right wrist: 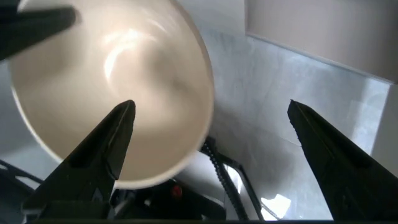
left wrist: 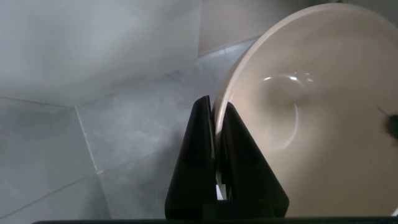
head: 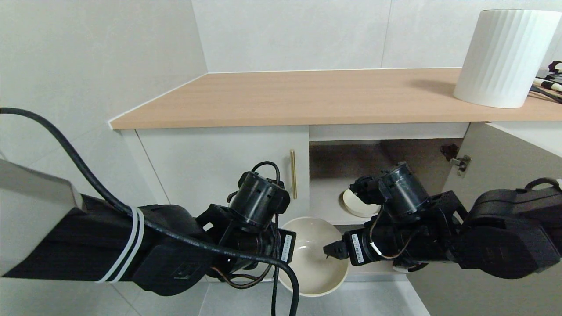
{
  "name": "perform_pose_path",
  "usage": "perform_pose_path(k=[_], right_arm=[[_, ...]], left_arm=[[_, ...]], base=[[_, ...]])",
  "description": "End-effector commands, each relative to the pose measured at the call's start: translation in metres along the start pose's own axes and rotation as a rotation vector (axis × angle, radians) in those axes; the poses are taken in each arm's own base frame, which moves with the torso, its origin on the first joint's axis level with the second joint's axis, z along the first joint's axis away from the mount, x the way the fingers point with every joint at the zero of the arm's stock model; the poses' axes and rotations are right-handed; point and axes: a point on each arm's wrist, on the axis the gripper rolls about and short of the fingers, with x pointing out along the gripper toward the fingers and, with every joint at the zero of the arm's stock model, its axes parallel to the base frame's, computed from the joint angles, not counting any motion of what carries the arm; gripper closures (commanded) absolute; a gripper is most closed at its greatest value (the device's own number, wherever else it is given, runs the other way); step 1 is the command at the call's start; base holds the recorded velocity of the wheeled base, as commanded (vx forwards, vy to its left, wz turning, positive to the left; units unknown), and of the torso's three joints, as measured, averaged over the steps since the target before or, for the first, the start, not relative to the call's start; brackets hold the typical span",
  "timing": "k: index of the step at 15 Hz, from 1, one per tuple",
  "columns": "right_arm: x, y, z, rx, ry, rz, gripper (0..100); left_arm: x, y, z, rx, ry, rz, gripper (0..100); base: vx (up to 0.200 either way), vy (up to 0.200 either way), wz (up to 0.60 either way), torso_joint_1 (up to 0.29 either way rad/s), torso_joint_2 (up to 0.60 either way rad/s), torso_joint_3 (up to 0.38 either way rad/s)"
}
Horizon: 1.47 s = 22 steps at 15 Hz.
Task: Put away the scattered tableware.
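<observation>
The left gripper (left wrist: 216,118) was clamped on the rim of a cream bowl (head: 312,259), holding it low before the open cabinet (head: 327,193), probably for shelving beside a small dish (head: 356,205). The right gripper (right wrist: 209,112), fingers spread, hovered at the bowl's opposite rim.

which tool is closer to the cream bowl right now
Left. The left tool is shut on the bowl, clamping its rim. The right tool is open at the opposite rim, not gripping it.
</observation>
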Motion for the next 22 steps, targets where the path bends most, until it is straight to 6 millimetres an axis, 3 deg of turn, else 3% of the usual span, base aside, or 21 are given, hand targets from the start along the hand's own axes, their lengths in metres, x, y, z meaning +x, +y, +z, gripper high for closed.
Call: perform_pose_path(k=[1,3,4,19,20,22], right_arm=[[0.0102,0.0001,-0.0033,0.001,0.018,-0.006,0],[0.0131,0.0021,-0.0041,-0.002,0.016,-0.002,0],[0.0150,0.0021,-0.0045,0.001,0.018,-0.005,100],[0.0146,0.0051,-0.0052,0.006,0.019,0.002,100],[0.0146,0.0051,-0.0052,0.006,0.019,0.002,100],[0.0147,0.0050,-0.0056,0.005,0.020,0.001,100]], left_arm=[[-0.0008,-0.0012,-0.0003,-0.001,-0.001,-0.003,100],[-0.0003,-0.0013,-0.0005,-0.001,0.001,-0.003,100],[-0.0003,-0.0013,-0.0005,-0.001,0.001,-0.003,100],[0.0034,-0.0017,-0.0022,0.002,0.010,0.002,100],[0.0040,-0.0016,-0.0029,0.002,0.013,0.003,0],[0.0034,-0.0015,-0.0021,0.002,0.007,0.011,0]], base=[[0.000,0.000,0.00,0.000,0.00,0.000],[0.000,0.000,0.00,0.000,0.00,0.000],[0.000,0.000,0.00,0.000,0.00,0.000],[0.000,0.000,0.00,0.000,0.00,0.000],[0.000,0.000,0.00,0.000,0.00,0.000],[0.000,0.000,0.00,0.000,0.00,0.000]])
